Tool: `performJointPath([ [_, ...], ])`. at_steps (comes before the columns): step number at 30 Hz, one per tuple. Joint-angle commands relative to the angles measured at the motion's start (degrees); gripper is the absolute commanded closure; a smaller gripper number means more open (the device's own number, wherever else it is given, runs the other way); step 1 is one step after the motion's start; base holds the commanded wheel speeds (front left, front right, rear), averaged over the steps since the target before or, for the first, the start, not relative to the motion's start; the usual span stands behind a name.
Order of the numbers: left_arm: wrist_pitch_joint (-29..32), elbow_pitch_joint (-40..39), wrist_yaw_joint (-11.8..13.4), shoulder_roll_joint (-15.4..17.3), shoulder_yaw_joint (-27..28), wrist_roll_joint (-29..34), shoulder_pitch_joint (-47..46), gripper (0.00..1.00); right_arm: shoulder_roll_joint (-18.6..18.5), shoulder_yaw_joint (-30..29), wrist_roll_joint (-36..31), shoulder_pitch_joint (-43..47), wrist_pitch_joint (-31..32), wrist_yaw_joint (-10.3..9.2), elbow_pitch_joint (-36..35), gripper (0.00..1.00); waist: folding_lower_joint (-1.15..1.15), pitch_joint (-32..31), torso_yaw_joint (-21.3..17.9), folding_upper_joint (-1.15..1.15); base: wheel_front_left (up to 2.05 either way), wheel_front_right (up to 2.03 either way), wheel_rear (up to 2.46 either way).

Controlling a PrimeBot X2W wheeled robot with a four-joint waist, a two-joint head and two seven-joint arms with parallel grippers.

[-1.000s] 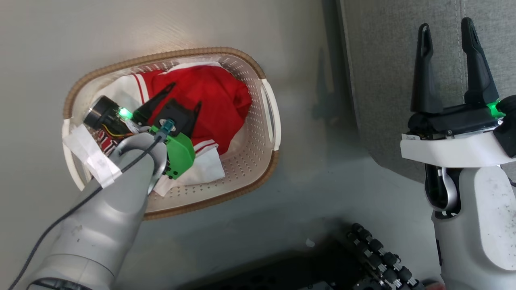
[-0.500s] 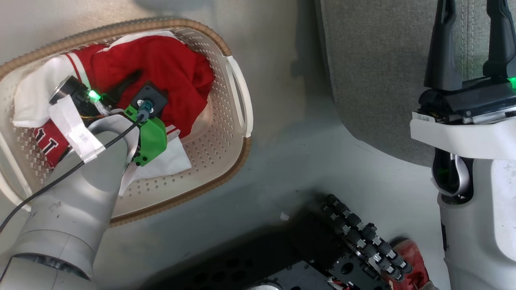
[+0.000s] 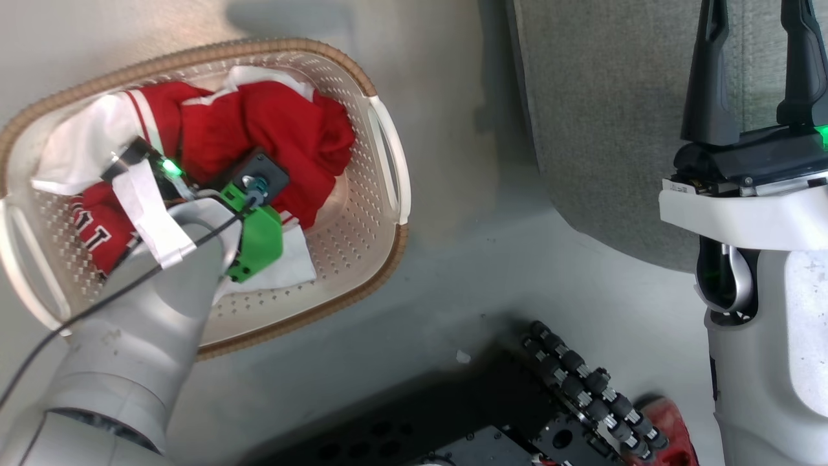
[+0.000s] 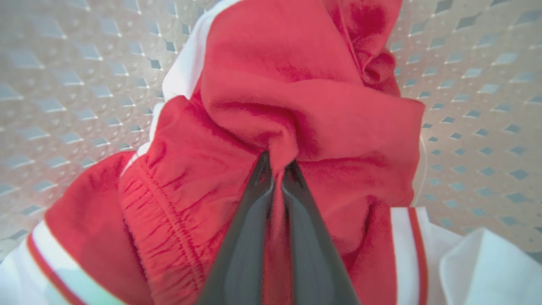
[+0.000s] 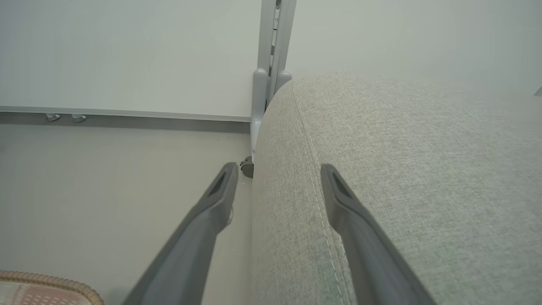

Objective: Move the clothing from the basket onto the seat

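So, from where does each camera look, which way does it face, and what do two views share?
Head view: on the head, facing down; basket with clothing left, seat right; left forearm and open right gripper show.
Left wrist view: on that wrist, facing into the basket; left gripper shut on a red fold.
Right wrist view: on that wrist, facing along the seat's edge toward a wall; open fingers show.
Shared: head and right wrist views both show seat and basket rim.

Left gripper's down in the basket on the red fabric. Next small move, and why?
Probably lift the left gripper straight up. It is shut on a pinched fold of the clothing, which lies inside the basket. Raising the fabric out should come before any swing toward the seat.
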Motion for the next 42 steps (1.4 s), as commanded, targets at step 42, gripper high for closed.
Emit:
performJointPath([
  [42,-2.0,-45.2,3.2,-5.0,15.3,-16.5,40.1,1.0,-0.2,3.5,-4.6,27.2,-0.2,0.0,10.6,0.0,0.0,-55.5,12.0,0.0,0.0,0.0,0.0],
])
